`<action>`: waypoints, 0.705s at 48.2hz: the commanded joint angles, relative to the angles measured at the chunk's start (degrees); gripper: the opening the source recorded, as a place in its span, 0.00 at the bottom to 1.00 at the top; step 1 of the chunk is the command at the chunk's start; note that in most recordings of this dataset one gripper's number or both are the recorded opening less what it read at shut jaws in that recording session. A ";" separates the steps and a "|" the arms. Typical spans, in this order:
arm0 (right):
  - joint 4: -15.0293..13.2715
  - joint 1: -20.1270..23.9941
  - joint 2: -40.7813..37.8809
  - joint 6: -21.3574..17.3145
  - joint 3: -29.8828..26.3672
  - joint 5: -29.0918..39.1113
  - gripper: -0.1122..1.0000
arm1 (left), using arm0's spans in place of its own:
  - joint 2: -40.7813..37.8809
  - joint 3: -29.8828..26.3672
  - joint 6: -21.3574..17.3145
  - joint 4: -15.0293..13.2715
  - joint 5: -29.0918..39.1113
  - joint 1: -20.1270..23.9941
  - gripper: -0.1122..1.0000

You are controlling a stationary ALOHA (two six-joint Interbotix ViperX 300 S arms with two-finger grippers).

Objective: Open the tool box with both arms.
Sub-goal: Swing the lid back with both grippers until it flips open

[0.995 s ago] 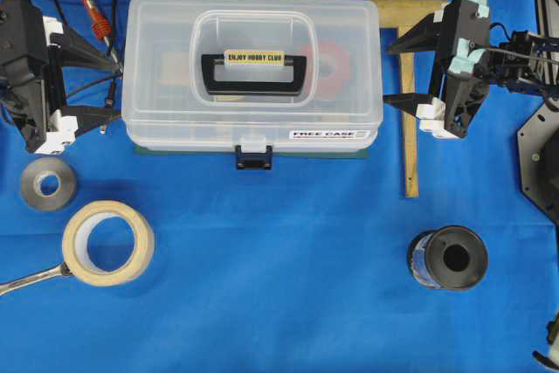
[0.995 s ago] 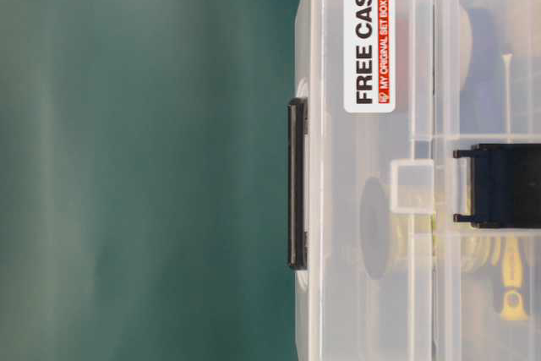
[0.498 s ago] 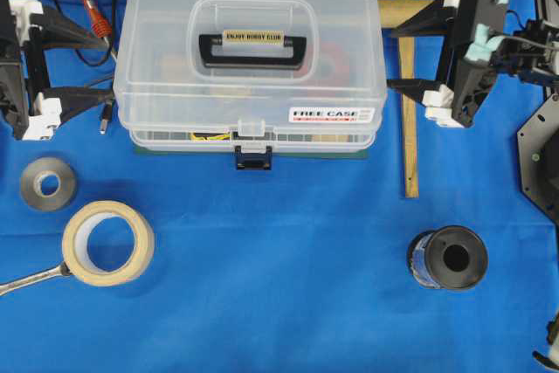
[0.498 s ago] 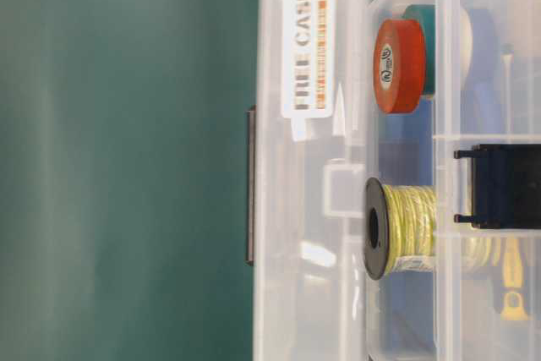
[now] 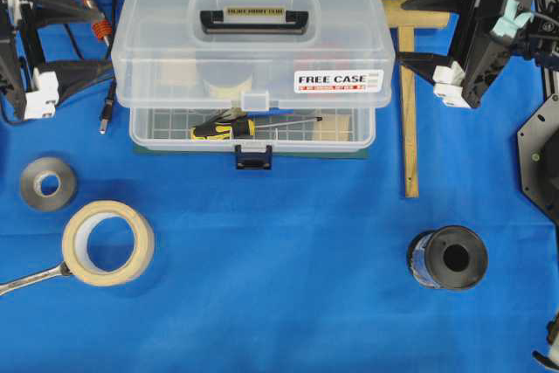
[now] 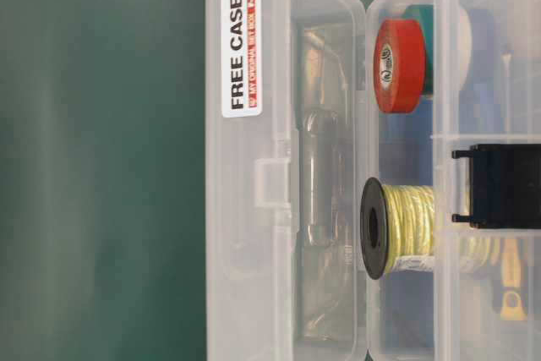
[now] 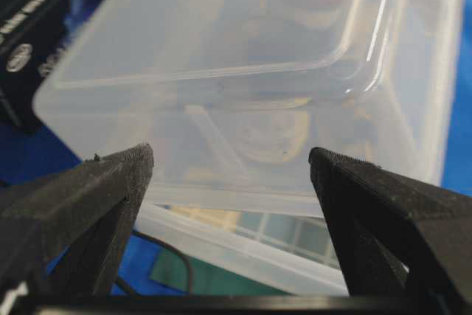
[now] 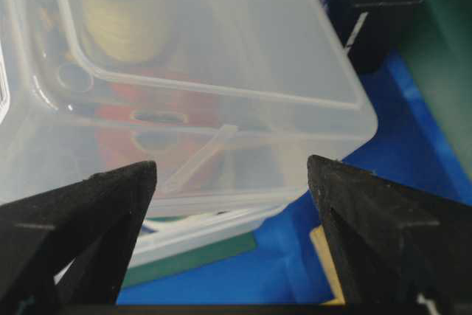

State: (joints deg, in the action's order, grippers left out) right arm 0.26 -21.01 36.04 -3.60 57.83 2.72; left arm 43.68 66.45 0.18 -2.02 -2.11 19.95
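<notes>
At table level alone, the tool box (image 6: 287,166) shows perhaps 2 spools.

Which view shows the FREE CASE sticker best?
Table-level: the FREE CASE sticker sits close and large, small print visible, though the picture is turned sideways. Overhead shows the sticker upright and readable but small, on the raised lid of the tool box. Neither wrist view shows it.

Tool box (image 5: 249,50) between end effectors; left (image 5: 74,32), right (image 5: 417,31).
</notes>
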 commanded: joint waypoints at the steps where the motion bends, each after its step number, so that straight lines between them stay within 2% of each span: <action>1: 0.18 0.09 0.09 -0.26 -4.57 -3.60 0.87 | -0.62 -2.99 0.09 -0.18 -2.11 0.70 0.88; 20: 0.26 -4.83 0.00 -0.26 -4.75 -5.80 0.87 | -0.88 -2.99 -0.26 -0.18 -6.77 7.38 0.88; 34: 0.26 -8.17 -0.88 -0.26 -5.10 -6.77 0.87 | -3.60 -3.60 -2.11 -0.26 -10.72 11.16 0.88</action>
State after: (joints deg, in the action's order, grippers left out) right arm 0.26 -29.00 35.42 -3.69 55.81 -2.02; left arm 41.48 64.95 -1.67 -2.20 -10.81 30.76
